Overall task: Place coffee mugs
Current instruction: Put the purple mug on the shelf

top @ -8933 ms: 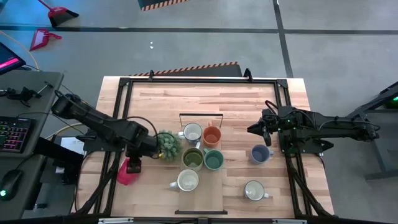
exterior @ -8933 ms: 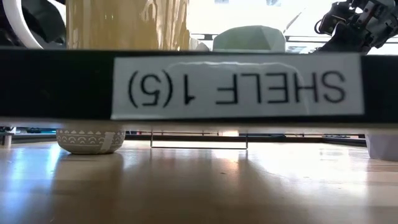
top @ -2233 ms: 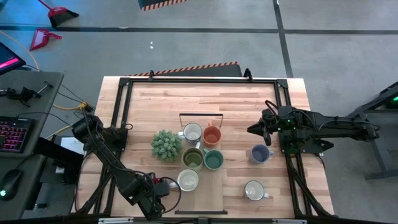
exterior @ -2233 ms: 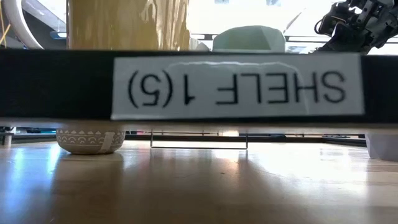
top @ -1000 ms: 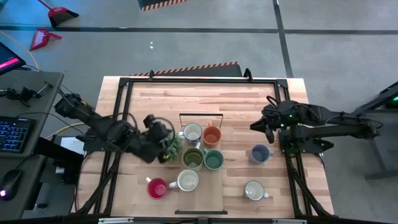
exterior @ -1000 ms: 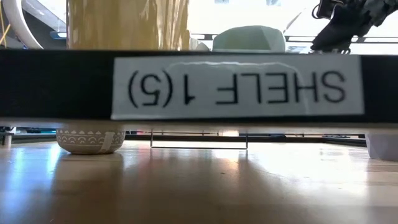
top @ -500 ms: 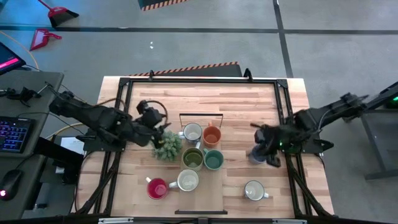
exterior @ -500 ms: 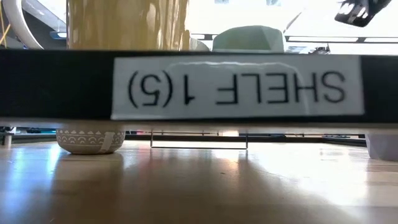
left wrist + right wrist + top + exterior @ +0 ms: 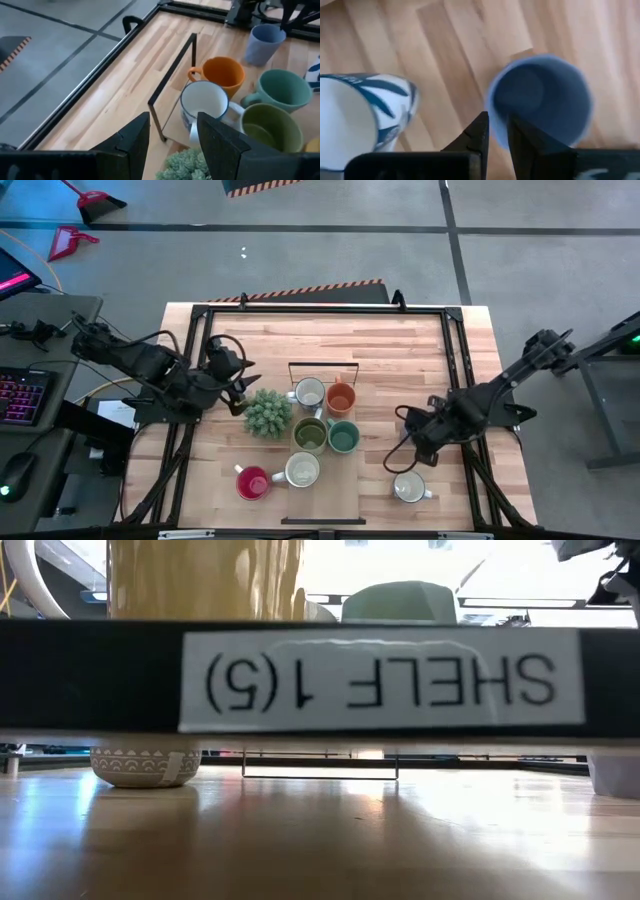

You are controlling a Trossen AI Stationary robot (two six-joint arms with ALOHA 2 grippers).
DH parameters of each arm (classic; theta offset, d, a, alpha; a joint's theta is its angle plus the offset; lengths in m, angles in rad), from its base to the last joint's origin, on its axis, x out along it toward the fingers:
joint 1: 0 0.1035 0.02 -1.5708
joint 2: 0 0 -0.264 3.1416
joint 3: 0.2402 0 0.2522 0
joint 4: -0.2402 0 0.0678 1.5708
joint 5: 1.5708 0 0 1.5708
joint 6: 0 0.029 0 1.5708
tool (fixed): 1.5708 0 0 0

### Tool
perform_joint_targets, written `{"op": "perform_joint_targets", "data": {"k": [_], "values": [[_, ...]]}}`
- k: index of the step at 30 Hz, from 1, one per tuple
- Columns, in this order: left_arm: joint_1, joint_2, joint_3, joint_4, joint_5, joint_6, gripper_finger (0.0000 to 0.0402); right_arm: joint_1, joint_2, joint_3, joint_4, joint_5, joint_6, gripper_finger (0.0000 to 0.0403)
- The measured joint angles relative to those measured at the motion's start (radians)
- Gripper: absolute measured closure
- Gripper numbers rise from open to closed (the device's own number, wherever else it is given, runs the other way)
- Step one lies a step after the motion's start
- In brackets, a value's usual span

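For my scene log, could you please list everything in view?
table: one, light wood, under everything
potted plant: one, green, left of the cluster
wire rack: one, black, centre
clustered mugs: five, centre: white mug, orange mug, olive mug, teal mug, cream mug
red mug: one, left of the cream mug
patterned mug: one, white-blue, near right
blue-grey mug: one, not gripped
left end effector: open, beside the plant
right end effector: above the blue-grey mug

Eight coffee mugs are showing: one orange (image 9: 341, 397), one olive green (image 9: 310, 434), one teal (image 9: 343, 437), one red (image 9: 252, 481), three pale ones (image 9: 309, 392) (image 9: 301, 470) (image 9: 407, 487), and one blue-grey (image 9: 540, 102) sitting directly under the right gripper (image 9: 497, 127). One spiky potted plant (image 9: 266, 412) is standing just beside the left gripper (image 9: 238, 387).
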Motion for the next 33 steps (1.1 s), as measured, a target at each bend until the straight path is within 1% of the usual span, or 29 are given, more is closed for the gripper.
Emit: {"op": "perform_joint_targets", "data": {"k": [3, 8, 12, 17, 25, 33], "values": [[-0.001, -0.008, 0.0, 0.003, -0.02, 0.012, 0.0247, -0.015, 0.015, 0.002, 0.049, -0.031, -0.013, 0.0337], [-0.001, -0.007, 0.0, 0.003, -0.044, 0.013, 0.0247, -0.042, 0.022, 0.002, 0.067, 0.004, 0.002, 0.0299], [-0.001, -0.006, 0.0, 0.003, -0.044, -0.002, 0.0248, -0.057, 0.022, 0.002, 0.063, 0.008, 0.031, 0.028], [-0.001, -0.006, 0.0, 0.003, -0.038, -0.004, 0.0248, -0.058, 0.048, 0.001, 0.064, 0.003, 0.068, 0.0276], [-0.001, -0.006, 0.0, 0.003, -0.018, -0.005, 0.0248, -0.057, 0.164, 0.0, 0.061, -0.01, 0.075, 0.0276], [-0.001, -0.006, 0.0, 0.002, -0.014, -0.004, 0.0248, -0.062, 0.255, 0.0, 0.057, -0.006, 0.176, 0.0277]]}}
